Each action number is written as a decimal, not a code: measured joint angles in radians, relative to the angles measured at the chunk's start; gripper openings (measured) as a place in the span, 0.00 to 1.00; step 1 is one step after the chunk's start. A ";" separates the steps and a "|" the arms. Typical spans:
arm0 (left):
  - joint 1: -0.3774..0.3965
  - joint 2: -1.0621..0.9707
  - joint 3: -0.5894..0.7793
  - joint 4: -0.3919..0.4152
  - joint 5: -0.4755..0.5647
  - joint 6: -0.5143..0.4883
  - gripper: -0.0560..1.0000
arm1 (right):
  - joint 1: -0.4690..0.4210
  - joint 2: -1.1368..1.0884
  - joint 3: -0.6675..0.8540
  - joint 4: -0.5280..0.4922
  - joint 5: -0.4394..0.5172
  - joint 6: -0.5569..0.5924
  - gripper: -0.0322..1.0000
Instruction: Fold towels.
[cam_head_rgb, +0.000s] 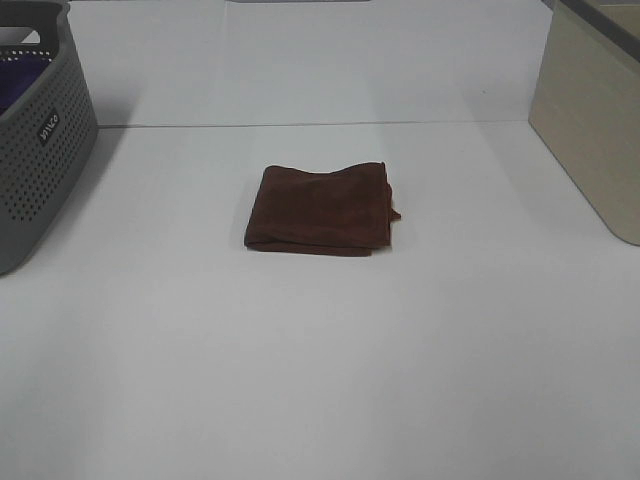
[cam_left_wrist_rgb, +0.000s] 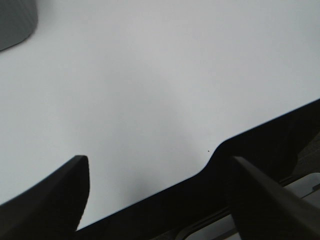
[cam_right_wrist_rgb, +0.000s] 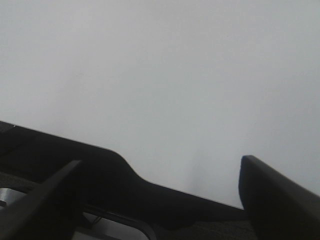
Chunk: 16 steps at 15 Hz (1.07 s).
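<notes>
- Nearest the high camera: bare white table (cam_head_rgb: 320, 400), nothing on its front portion; neither arm appears in this view.
- Left gripper (cam_left_wrist_rgb: 160, 195): fingers spread wide, nothing between them, over the table edge; only plain surface and a grey basket corner show beyond it.
- Right gripper (cam_right_wrist_rgb: 160, 200): likewise spread apart and empty, over the table edge.
- Towel (cam_head_rgb: 320, 209): dark reddish-brown, lying mid-table, well apart from both containers. It sits as a compact, roughly rectangular stack with layered edges visible along its near side; one small corner pokes out on the right.
- Progress, as judged: folding appears done or nearly so; the grippers hold nothing. At most, tidying the stray corner or a final fold remains.
- Grey perforated basket (cam_head_rgb: 40, 150): at the left edge; a purple cloth (cam_head_rgb: 22, 78) lies inside, partly hidden.
- Beige bin (cam_head_rgb: 590, 120): at the right edge; its contents cannot be seen.
</notes>
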 joint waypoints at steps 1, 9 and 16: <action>0.000 0.000 0.000 -0.004 0.000 0.010 0.73 | 0.000 0.000 0.000 0.000 0.000 0.000 0.79; 0.039 -0.017 0.000 -0.007 0.000 0.014 0.73 | -0.006 -0.015 0.000 0.003 -0.001 0.000 0.79; 0.251 -0.333 0.000 -0.007 0.000 0.014 0.73 | -0.138 -0.357 0.000 0.024 -0.002 0.000 0.79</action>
